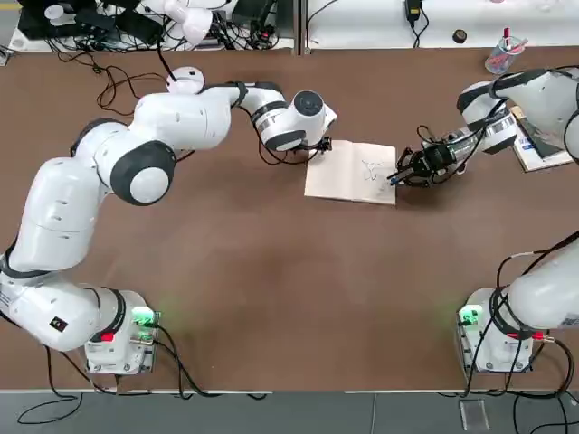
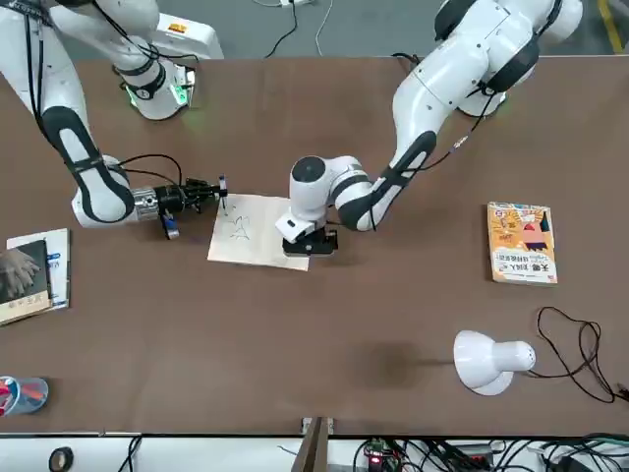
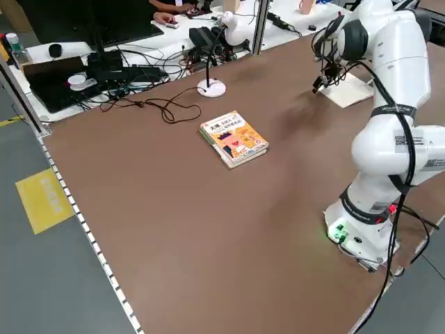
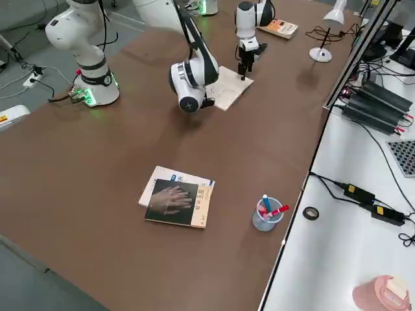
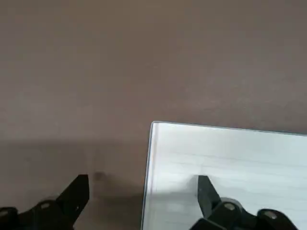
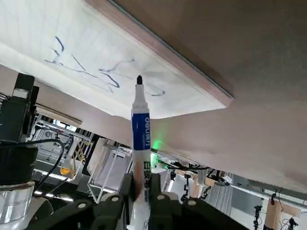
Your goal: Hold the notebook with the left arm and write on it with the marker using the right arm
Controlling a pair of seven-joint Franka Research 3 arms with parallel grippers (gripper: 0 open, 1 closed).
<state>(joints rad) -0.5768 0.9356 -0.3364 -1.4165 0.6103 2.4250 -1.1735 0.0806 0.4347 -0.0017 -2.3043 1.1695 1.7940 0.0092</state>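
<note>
The cream-white notebook (image 1: 351,172) lies open on the brown table with dark scribbles on its page. My left gripper (image 1: 318,145) points down at the notebook's left edge. Its jaws stand open. In the left wrist view one finger (image 5: 207,190) rests on the page and the other finger (image 5: 76,191) stands on the bare table beside the notebook (image 5: 230,163). My right gripper (image 1: 412,167) lies low at the notebook's right edge, shut on the marker (image 6: 141,139). The marker's dark tip (image 6: 139,79) is uncapped and sits at the scribbles; I cannot tell whether it touches the page.
A dark-covered book (image 1: 538,149) lies right of my right arm, and a clear cup of pens (image 1: 502,54) stands behind it. An orange-yellow book (image 2: 521,243) and a white desk lamp (image 2: 486,359) with its cable are on my left side.
</note>
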